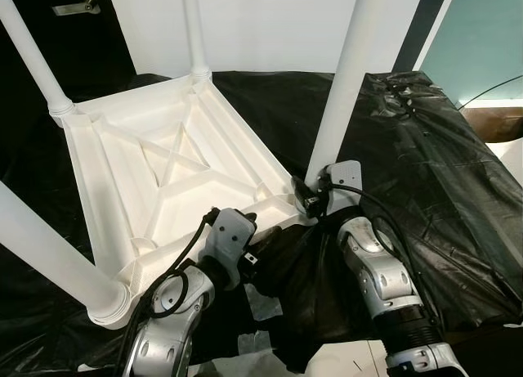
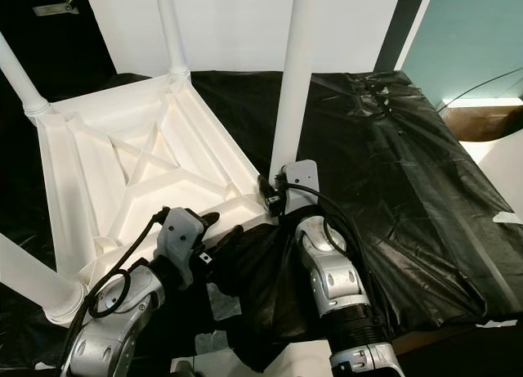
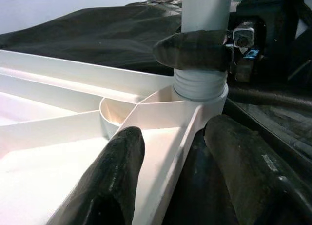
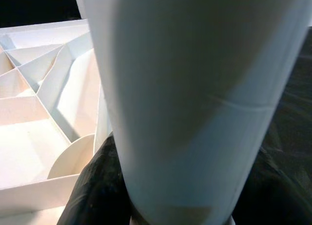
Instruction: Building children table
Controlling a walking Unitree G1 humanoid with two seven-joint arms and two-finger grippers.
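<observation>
The white kids' table top [image 1: 163, 172] is lying upside down on a black plastic sheet [image 1: 425, 172], ribs facing up, with legs standing at its corners. The right gripper [image 2: 276, 199] has its fingers pinched around the base of the near-right leg [image 1: 347, 74], just above the threaded collar sitting in the corner socket. The left gripper [image 3: 170, 156] sits at that same corner with its fingers [image 3: 114, 181] spread, straddling the table's edge rim, one inside the frame, one outside over the sheet.

White plastic children's table [image 1: 163, 177] upside down on black sheet, four legs [image 1: 347, 74] upright.
</observation>
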